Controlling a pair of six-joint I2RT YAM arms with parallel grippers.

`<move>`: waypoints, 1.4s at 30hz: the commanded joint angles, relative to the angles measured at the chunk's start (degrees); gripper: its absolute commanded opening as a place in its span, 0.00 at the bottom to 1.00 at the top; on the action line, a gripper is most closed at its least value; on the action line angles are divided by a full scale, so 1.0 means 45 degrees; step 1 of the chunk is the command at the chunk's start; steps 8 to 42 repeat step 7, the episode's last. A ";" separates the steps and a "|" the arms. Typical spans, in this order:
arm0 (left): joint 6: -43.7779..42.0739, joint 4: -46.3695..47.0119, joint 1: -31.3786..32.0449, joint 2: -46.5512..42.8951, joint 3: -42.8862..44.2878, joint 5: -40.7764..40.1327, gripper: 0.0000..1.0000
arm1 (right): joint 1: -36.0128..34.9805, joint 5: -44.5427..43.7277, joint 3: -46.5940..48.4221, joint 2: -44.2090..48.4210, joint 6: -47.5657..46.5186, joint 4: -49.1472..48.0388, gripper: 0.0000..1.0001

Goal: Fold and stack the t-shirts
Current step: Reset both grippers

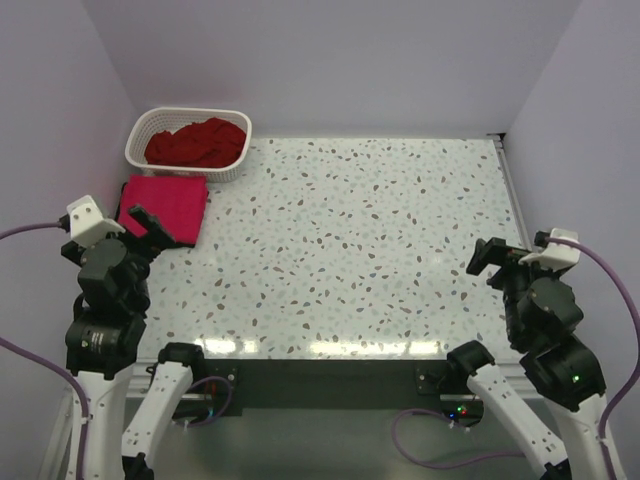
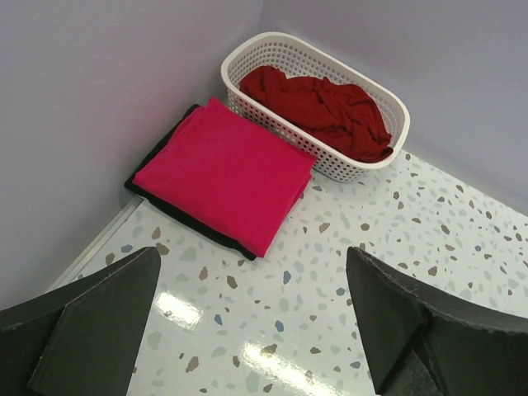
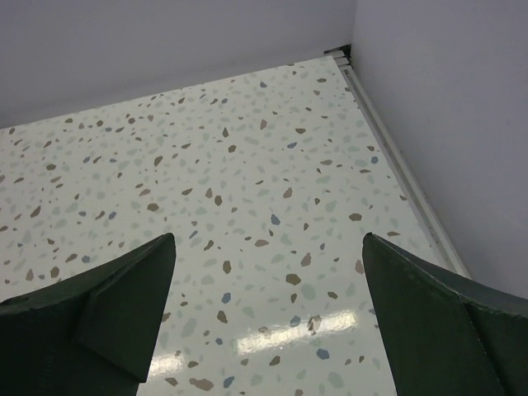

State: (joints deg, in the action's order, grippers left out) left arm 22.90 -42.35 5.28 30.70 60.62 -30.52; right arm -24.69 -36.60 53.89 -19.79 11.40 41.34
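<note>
Pink shirt [image 2: 223, 177] sits folded on black shirt [image 2: 169, 206] on the table [image 1: 380, 250] just beside the basket [image 2: 272, 45], dark red shirt [image 2: 318, 103] crumpled inside it, left fingers [image 2: 91, 322] and right fingers [image 3: 107, 305] spread wide and empty, so I'd say third fold pending, next lift it out.

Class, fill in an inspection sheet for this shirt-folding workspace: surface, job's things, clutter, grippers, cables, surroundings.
Surface: speckled table, glare near the front edge.
Job's things: pinkish-red t-shirt folded, lying on a folded black t-shirt, far left; darker red t-shirt crumpled in the white basket behind them.
Clutter: nothing seen.
Grippers: left gripper open, holding nothing, short of the stack; right gripper open, holding nothing, over bare table.
Cables: cables loop from each wrist, off the table.
Surroundings: plain pale walls on three sides.
</note>
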 commanded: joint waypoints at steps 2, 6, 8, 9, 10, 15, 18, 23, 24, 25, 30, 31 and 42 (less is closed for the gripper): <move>-0.0283 0.1187 -0.0021 0.0054 -0.0345 0.0395 1.00 | 0.0017 -0.0090 -0.0100 0.0023 -0.0228 -0.0749 0.99; -0.0303 0.1442 -0.0040 0.0131 -0.0541 0.0533 1.00 | 0.0017 0.0066 -0.0275 -0.0074 -0.0228 -0.1003 0.99; -0.0303 0.1519 -0.0021 0.0170 -0.0561 0.0552 1.00 | 0.0017 0.0105 -0.0315 -0.0075 -0.0170 -0.1023 0.99; -0.0303 0.1519 -0.0021 0.0170 -0.0561 0.0552 1.00 | 0.0017 0.0105 -0.0315 -0.0075 -0.0170 -0.1023 0.99; -0.0303 0.1519 -0.0021 0.0170 -0.0561 0.0552 1.00 | 0.0017 0.0105 -0.0315 -0.0075 -0.0170 -0.1023 0.99; -0.0303 0.1519 -0.0021 0.0170 -0.0561 0.0552 1.00 | 0.0017 0.0105 -0.0315 -0.0075 -0.0170 -0.1023 0.99; -0.0303 0.1519 -0.0021 0.0170 -0.0561 0.0552 1.00 | 0.0017 0.0105 -0.0315 -0.0075 -0.0170 -0.1023 0.99; -0.0303 0.1519 -0.0021 0.0170 -0.0561 0.0552 1.00 | 0.0017 0.0105 -0.0315 -0.0075 -0.0170 -0.1023 0.99; -0.0303 0.1519 -0.0021 0.0170 -0.0561 0.0552 1.00 | 0.0017 0.0105 -0.0315 -0.0075 -0.0170 -0.1023 0.99; -0.0303 0.1519 -0.0021 0.0170 -0.0561 0.0552 1.00 | 0.0017 0.0105 -0.0315 -0.0075 -0.0170 -0.1023 0.99; -0.0303 0.1519 -0.0021 0.0170 -0.0561 0.0552 1.00 | 0.0017 0.0105 -0.0315 -0.0075 -0.0170 -0.1023 0.99; -0.0303 0.1519 -0.0021 0.0170 -0.0561 0.0552 1.00 | 0.0017 0.0105 -0.0315 -0.0075 -0.0170 -0.1023 0.99; -0.0303 0.1519 -0.0021 0.0170 -0.0561 0.0552 1.00 | 0.0017 0.0105 -0.0315 -0.0075 -0.0170 -0.1023 0.99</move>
